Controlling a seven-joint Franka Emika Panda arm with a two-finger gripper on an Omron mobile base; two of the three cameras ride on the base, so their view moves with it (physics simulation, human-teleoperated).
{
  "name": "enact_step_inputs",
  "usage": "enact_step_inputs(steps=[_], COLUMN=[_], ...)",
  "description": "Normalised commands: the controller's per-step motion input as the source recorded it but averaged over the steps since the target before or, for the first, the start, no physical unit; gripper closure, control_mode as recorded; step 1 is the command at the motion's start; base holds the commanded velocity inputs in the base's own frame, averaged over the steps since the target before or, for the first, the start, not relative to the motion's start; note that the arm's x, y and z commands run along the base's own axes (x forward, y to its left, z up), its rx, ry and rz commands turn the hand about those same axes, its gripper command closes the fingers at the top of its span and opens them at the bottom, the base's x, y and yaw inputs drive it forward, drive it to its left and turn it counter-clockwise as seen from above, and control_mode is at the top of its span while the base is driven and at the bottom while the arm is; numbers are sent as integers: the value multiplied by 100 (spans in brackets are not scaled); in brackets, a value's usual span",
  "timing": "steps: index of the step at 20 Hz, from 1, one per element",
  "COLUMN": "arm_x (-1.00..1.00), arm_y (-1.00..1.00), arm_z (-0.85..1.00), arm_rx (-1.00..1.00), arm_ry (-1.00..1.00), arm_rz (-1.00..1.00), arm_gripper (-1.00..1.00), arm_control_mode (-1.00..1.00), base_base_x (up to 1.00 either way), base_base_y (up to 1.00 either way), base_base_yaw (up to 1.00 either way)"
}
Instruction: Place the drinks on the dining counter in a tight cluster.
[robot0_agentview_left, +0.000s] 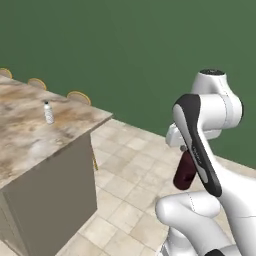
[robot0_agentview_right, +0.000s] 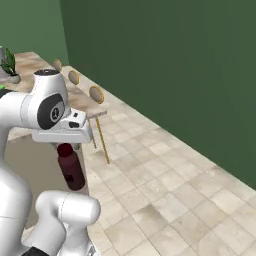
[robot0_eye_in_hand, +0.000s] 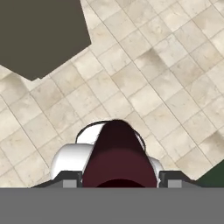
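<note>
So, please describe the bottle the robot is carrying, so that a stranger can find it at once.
Start at the white arm beside the dining counter. The maroon bottle hangs upright from the tool, above the tiled floor. Unlike the small clear water bottle standing on the counter, it is dark, opaque and off the counter.

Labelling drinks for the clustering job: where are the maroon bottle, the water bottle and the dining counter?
maroon bottle (robot0_agentview_right: 71, 167), right base view, its body.
water bottle (robot0_agentview_left: 48, 113), left base view, its body.
dining counter (robot0_agentview_left: 30, 137), left base view, bare top.
</note>
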Motion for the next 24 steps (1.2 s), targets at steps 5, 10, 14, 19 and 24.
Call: enact_step_inputs(steps=[5, 10, 14, 19, 24], arm_x=[0, 0, 0, 0, 0], arm_y=[0, 0, 0, 0, 0], arm_z=[0, 0, 0, 0, 0], arm_rx=[0, 0, 0, 0, 0], arm_ry=[0, 0, 0, 0, 0], arm_rz=[0, 0, 0, 0, 0], arm_gripper=[100, 100, 100, 100, 100], arm_control_mode=[100, 100, 100, 100, 100], base_base_x=[100, 100, 100, 94, 69], base_base_y=[-59, -41, -9, 0, 8], base_base_yaw=[41, 44, 36, 24, 4])
